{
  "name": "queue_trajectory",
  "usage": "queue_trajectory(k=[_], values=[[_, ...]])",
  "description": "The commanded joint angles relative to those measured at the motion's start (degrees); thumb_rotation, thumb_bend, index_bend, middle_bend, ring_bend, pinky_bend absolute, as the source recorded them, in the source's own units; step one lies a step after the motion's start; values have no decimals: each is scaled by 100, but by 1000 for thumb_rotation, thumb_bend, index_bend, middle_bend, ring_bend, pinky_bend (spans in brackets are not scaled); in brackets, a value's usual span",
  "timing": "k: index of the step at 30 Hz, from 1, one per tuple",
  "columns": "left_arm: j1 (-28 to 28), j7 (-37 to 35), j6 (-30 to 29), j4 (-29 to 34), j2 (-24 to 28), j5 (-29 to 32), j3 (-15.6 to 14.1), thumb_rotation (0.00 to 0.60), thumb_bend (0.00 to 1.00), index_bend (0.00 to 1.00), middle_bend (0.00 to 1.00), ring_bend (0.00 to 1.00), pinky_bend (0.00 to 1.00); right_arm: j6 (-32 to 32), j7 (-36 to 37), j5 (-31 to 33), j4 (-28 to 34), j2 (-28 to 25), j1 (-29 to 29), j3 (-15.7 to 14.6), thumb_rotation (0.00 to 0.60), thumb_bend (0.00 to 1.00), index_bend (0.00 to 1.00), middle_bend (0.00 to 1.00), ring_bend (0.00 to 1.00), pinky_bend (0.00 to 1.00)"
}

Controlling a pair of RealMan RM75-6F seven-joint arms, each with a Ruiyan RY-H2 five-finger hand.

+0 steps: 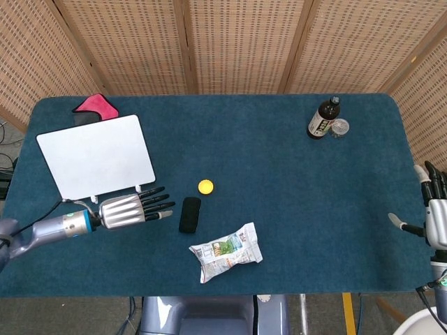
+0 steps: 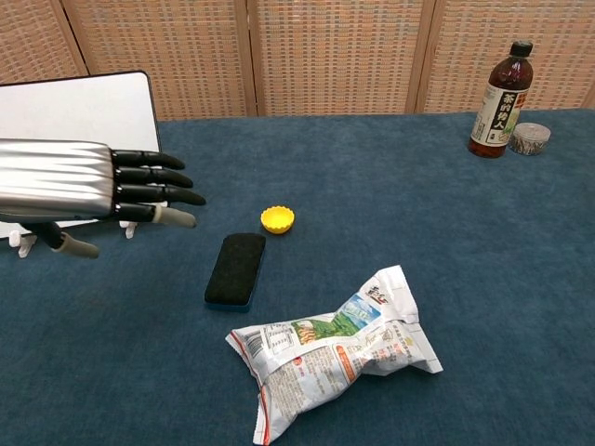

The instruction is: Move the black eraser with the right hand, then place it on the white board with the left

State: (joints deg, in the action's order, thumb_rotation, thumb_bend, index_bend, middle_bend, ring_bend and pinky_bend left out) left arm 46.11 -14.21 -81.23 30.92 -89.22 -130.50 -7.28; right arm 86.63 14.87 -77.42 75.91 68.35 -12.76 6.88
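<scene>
The black eraser [image 1: 189, 214] [image 2: 235, 268] lies flat on the blue table, just below a small yellow cap [image 1: 205, 186]. My left hand [image 1: 133, 209] [image 2: 88, 186] hovers open just left of the eraser, fingers stretched toward it, not touching. The white board [image 1: 96, 156] [image 2: 79, 110] stands on small feet at the left, behind that hand. My right hand [image 1: 436, 218] is open at the far right edge of the table, far from the eraser, and shows only in the head view.
A crumpled snack bag [image 1: 226, 252] [image 2: 332, 347] lies in front of the eraser. A dark bottle [image 1: 323, 118] [image 2: 501, 86] and a small round lid [image 2: 531, 137] stand at the back right. A pink cloth [image 1: 96, 106] lies behind the board.
</scene>
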Motion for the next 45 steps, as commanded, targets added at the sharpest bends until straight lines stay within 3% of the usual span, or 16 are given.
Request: queue_trajectory(k=[1, 10, 22, 25, 27, 30, 33, 40, 45], values=[[363, -360, -80, -601, -562, -22, -214, 600, 207, 24, 0, 0, 25, -66, 55, 0, -46, 11, 0, 37, 600, 0, 0, 0, 0, 15], [932, -786, 253, -1161, -1254, 176, -479, 600, 209, 64, 0, 0, 65, -230, 134, -96, -194, 92, -22, 89, 600, 0, 0, 0, 0, 15], [1401, -858, 701, -1427, -1683, 362, -990, 600, 220, 173, 1, 21, 138, -300, 236, -144, -231, 87, 39, 193, 600, 0, 0, 0, 0, 15], [1423, -880, 686, -1469, -1741, 424, -1081, 600, 297, 254, 90, 121, 227, -319, 284, -142, -249, 77, 57, 217, 600, 0, 0, 0, 0, 15], [1428, -880, 709, -1500, -1760, 468, -1129, 600, 417, 357, 210, 229, 305, -336, 313, -146, -254, 71, 65, 228, 600, 0, 0, 0, 0, 15], [1412, -788, 633, -1541, -1769, 545, -1179, 600, 571, 477, 308, 329, 367, -339, 335, -157, -260, 65, 79, 248, 600, 0, 0, 0, 0, 15], [1369, -662, 487, -1582, -1757, 640, -1195, 600, 615, 554, 366, 391, 411, -339, 344, -170, -257, 64, 93, 264, 600, 0, 0, 0, 0, 15], [1287, -223, 85, -1611, -1442, 931, -1114, 600, 557, 612, 396, 419, 418, -339, 360, -262, -215, 51, 112, 259, 600, 0, 0, 0, 0, 15], [1012, 654, 155, -1669, -913, 1275, -960, 600, 491, 661, 410, 424, 418, -320, 383, -355, -149, 25, 130, 236, 600, 0, 0, 0, 0, 15]])
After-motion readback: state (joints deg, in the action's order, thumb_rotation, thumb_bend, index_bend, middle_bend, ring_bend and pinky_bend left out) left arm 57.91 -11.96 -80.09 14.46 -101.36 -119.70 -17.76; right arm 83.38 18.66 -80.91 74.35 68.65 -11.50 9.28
